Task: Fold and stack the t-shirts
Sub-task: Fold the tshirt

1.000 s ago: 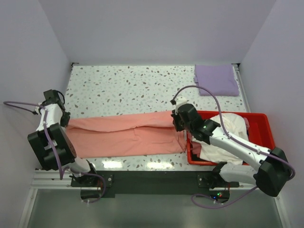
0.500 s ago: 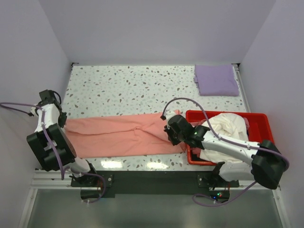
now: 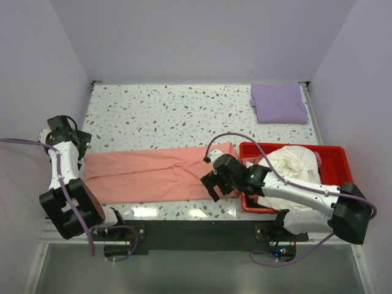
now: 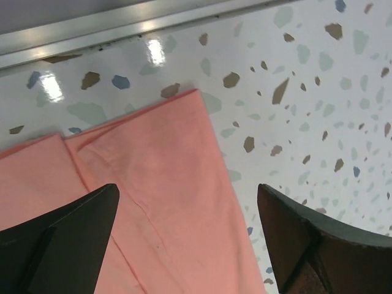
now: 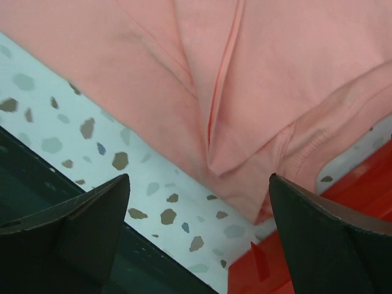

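Your right gripper (image 3: 210,184) hangs with jaws spread wide over the right end of the salmon-pink t-shirt (image 3: 147,174), by the near edge of the table (image 3: 171,110), pinching nothing. Your left gripper (image 3: 82,147), also spread, hangs over the left end. The soft cloth lies as a long flat band. The red bin (image 3: 338,160) stands just beside it. Further back, speckled surface reaches to the folded lavender t-shirt (image 3: 280,103).
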{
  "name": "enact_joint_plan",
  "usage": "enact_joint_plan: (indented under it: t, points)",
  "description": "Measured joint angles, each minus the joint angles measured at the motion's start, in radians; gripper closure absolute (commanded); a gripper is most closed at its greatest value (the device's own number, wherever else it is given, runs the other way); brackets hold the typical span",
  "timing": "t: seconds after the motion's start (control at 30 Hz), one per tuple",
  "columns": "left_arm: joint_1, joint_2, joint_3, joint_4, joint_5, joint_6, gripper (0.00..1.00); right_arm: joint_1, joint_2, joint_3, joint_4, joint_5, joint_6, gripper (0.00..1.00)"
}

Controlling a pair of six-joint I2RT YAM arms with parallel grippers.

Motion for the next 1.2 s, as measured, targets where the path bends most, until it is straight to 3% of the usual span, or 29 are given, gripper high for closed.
enact_joint_plan:
  t: [0.3,0.67,0.83,0.93,1.0,1.2]
  points:
    - [-0.238,-0.029,-0.117,0.092,0.055,0.020,0.00,0.000,0.087,0.214,0.046,-0.012,0.006,0.01]
    - [-0.243,0.081,-0.209,0.134,0.035,0.052,0.00,-0.144,0.467,0.359,0.118,-0.084,0.058,0.01]
    - [-0.243,0.084,-0.224,0.149,0.031,0.060,0.00,-0.160,0.566,0.407,0.148,-0.115,0.058,0.01]
    - [-0.243,0.085,-0.224,0.158,0.029,0.068,0.00,-0.161,0.591,0.428,0.174,-0.127,0.059,0.10]
    - [-0.243,0.085,-0.224,0.161,0.029,0.069,0.00,-0.164,0.609,0.445,0.193,-0.126,0.058,0.23]
    - [-0.243,0.085,-0.224,0.164,0.028,0.075,0.00,-0.188,0.660,0.467,0.224,-0.116,0.049,0.38]
